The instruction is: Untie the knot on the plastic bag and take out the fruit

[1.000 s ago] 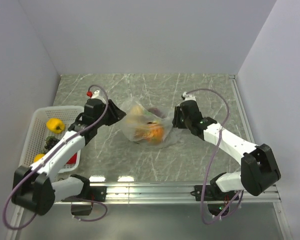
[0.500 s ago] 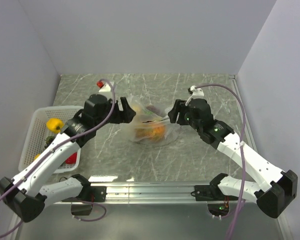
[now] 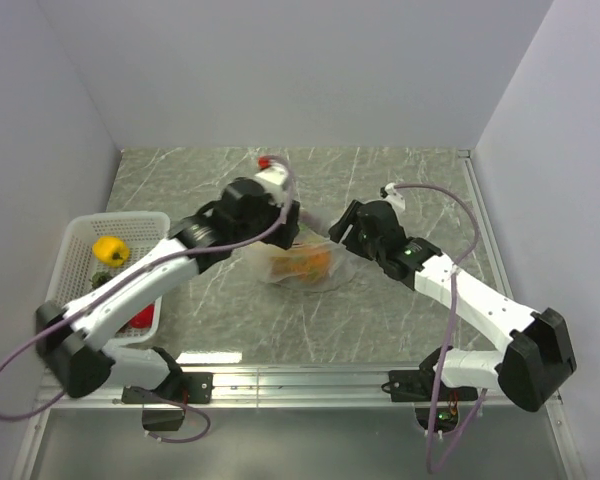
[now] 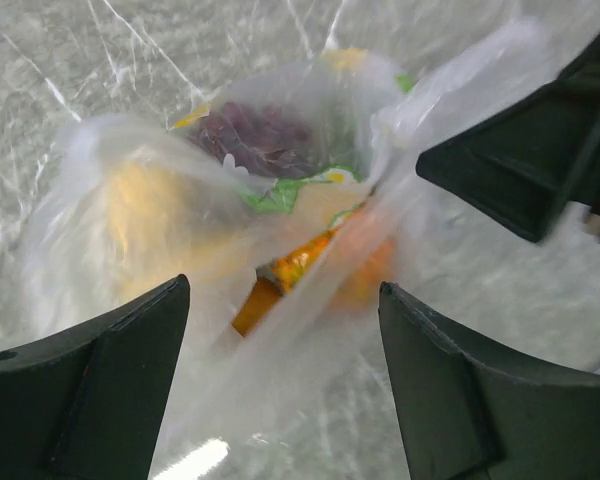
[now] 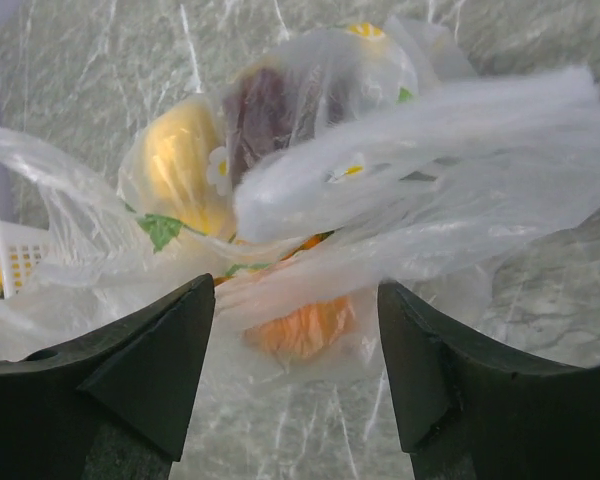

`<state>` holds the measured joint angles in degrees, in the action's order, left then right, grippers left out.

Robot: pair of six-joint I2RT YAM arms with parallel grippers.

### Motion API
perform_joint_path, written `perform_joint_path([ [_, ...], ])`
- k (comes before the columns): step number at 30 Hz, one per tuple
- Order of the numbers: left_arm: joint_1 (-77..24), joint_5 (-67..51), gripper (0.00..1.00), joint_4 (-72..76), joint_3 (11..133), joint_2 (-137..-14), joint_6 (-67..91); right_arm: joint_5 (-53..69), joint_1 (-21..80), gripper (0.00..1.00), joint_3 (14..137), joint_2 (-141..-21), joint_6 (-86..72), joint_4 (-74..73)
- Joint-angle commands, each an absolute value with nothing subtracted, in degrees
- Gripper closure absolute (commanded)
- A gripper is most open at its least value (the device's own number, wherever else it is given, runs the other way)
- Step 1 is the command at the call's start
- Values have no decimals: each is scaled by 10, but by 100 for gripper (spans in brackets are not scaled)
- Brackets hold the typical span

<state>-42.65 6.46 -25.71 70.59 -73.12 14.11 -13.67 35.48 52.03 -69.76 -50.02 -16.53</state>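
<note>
The plastic bag (image 3: 298,266) lies mid-table with the fruit inside. The left wrist view shows the purple grape bunch (image 4: 260,140), the yellow fruit (image 4: 145,215) and the orange pineapple (image 4: 290,265) through the film. The right wrist view shows the brownish-orange round fruit (image 5: 302,330). My left gripper (image 3: 298,226) is open over the bag's far side, with nothing between its fingers (image 4: 110,360). My right gripper (image 3: 338,228) is open at the bag's right, with a bunched band of film (image 5: 430,130) stretched ahead of it. I see no clear knot lump.
A white basket (image 3: 78,232) stands at the left table edge with a yellow fruit (image 3: 110,250) and a red item (image 3: 143,318) in it. Grey walls close the back and both sides.
My left gripper has swung right, from the bag's left side to over its far side, close to the right gripper. The right gripper has shifted little. The bag has settled lower.
</note>
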Motion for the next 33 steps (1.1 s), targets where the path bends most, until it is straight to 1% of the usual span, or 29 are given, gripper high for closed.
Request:
perform_joint_path([
  [1, -439, 97, 18, -246, 767, -802, 68, -130, 356, 28, 515, -719, -548, -134],
  [10, -459, 135, 17, -258, 804, -918, 11, -118, 357, 32, 468, -729, -568, -104],
  [15, -461, 146, 20, -260, 804, -951, 11, -107, 357, 36, 459, -748, -568, -78],
  [18, -466, 153, 22, -264, 800, -961, 16, -105, 356, 44, 447, -746, -567, -68],
  [19, -466, 156, 24, -263, 798, -964, 24, -105, 356, 54, 446, -744, -566, -69],
  [21, -466, 168, 28, -258, 790, -970, 33, -100, 356, 64, 438, -734, -563, -74],
  [22, -466, 184, 31, -250, 788, -972, 46, -97, 358, 76, 434, -729, -556, -76],
  [23, -465, 197, 40, -246, 783, -974, 54, -95, 357, 82, 425, -714, -553, -77],
  [24, -465, 211, 46, -240, 780, -977, 62, -92, 356, 87, 419, -707, -548, -82],
  [25, -464, 243, 54, -230, 778, -980, 80, -87, 357, 95, 413, -700, -535, -84],
  [26, -462, 259, 71, -226, 773, -981, 92, -84, 357, 99, 400, -686, -528, -87],
  [27, -461, 271, 80, -222, 771, -984, 105, -79, 357, 100, 390, -679, -520, -92],
  [28, -451, 292, 94, -216, 768, -986, 137, -64, 358, 100, 371, -672, -504, -93],
  [29, -444, 303, 99, -214, 763, -985, 156, -57, 357, 100, 360, -663, -495, -96],
  [33, -391, 310, 99, -194, 725, -971, 270, -44, 356, 100, 302, -656, -467, -100],
])
